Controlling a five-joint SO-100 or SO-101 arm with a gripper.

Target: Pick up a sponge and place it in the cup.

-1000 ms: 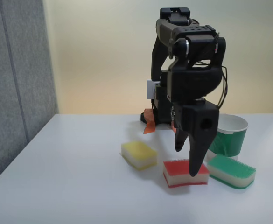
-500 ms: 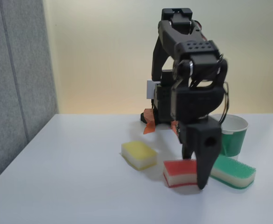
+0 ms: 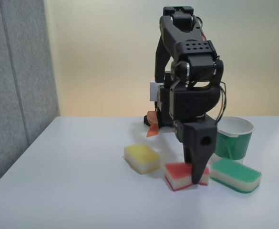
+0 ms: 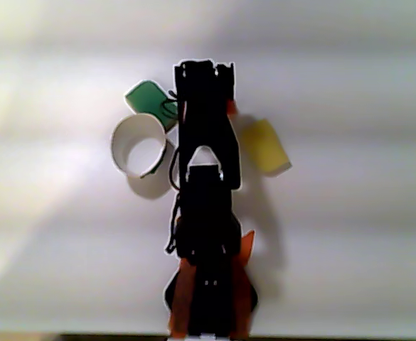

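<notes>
My end effector (image 3: 195, 177) points straight down at the small rectangular sponge with the red scrubby top and white foam body (image 3: 179, 175). In the fixed view its black fingers (image 3: 199, 160) cover the right part of that sponge, with the tips down at the level of the foam — they look closed on it, though I cannot tell from here how firm the hold is. The sponge sits on the white tabletop (image 3: 72, 191), slightly tilted, its left end showing clear of my fingers.

Just to the left of it in the fixed view lies a yellow-topped rectangular sponge (image 3: 142, 158), near but apart. To the right lies a green-topped rectangular sponge (image 3: 235, 174), just beside the red one; my fingers hide whether the two touch. Behind the green sponge stands the white paper cup with the wide dark green band (image 3: 232, 138), upright, mouth open.

In the other view, looking down from above, my black arm (image 4: 206, 185) runs up the middle and covers the red sponge — the cup (image 4: 139, 145) shows as a white ring to the left, the green sponge (image 4: 149, 99) just past it, and the yellow sponge (image 4: 267, 146) to the right.
</notes>
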